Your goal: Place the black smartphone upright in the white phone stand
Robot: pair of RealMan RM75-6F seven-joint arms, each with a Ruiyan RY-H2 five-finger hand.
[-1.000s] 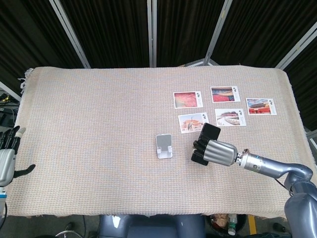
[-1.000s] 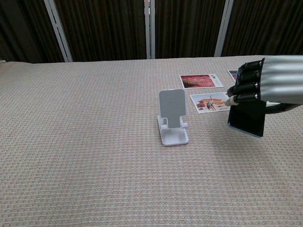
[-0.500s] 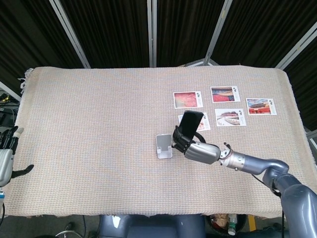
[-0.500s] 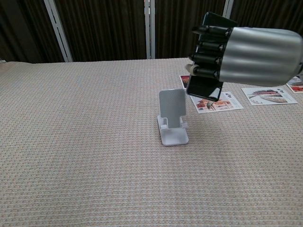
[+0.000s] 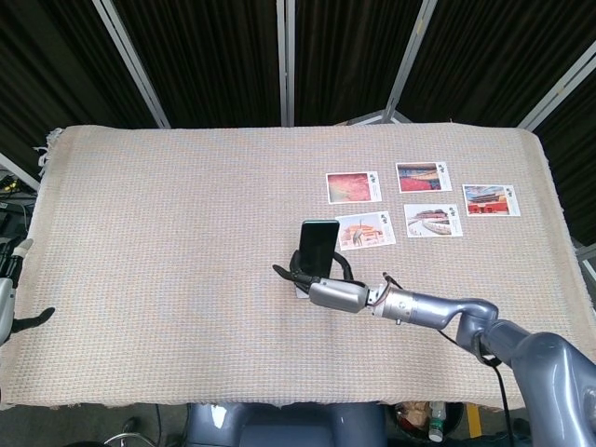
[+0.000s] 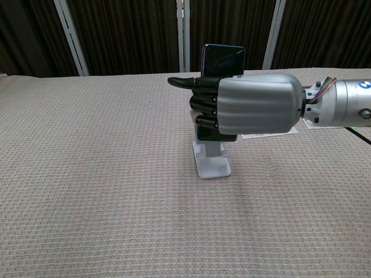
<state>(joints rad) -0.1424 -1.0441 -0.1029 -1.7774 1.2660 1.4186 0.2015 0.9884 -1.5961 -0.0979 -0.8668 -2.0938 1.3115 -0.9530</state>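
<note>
Right hand (image 6: 249, 110) reaches in from the right side, forearm low and level over the cloth (image 5: 168, 242). Fingers (image 6: 207, 110) are curled around the phone (image 6: 222, 59), one finger stuck straight out to the left. Back of the hand faces the chest camera and hides the phone's lower half.

Phone: black, glossy, upright, long axis vertical, top edge clear above the hand. It is held directly over the stand (image 6: 212, 165); in the chest view its bottom edge shows just under the fingers, against the stand's back plate. Cannot tell if it sits in the cradle yet. Head view shows the phone (image 5: 318, 247) covering nearly all of the stand.

Stand: white, base and front lip visible below the hand, flat on the cloth near table centre.

Left hand (image 5: 7, 303) is at the far left table edge, mostly cut off by the frame; one finger points out over the cloth. It is open.

Five postcards (image 5: 428, 197) lie flat behind and right of the stand, the nearest just beside the phone in the head view. Broad bare cloth to the left and front of the stand.
</note>
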